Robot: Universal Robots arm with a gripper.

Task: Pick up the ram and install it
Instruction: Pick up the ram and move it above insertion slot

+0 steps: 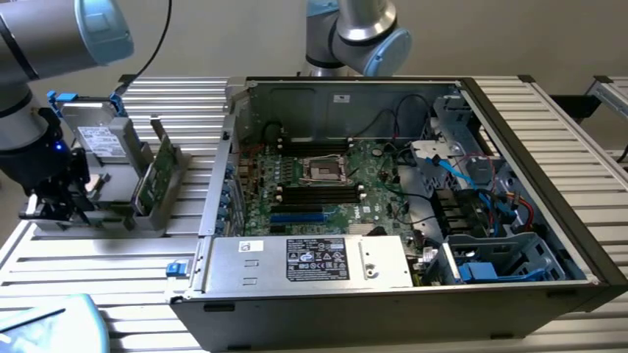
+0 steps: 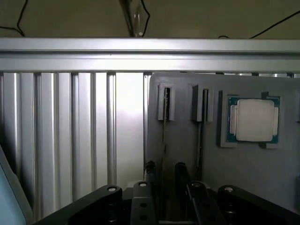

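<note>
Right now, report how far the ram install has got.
Done: nothing yet; the ram stands in the grey holder. In hand: the open, empty pincer is lined up over it. Left: the pickup and the seating; the motherboard's black slots look empty.

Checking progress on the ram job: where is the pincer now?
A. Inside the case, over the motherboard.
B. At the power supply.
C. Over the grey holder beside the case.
C: the pincer hangs open over the grey holder, at the exterior view's left of the case.
</note>
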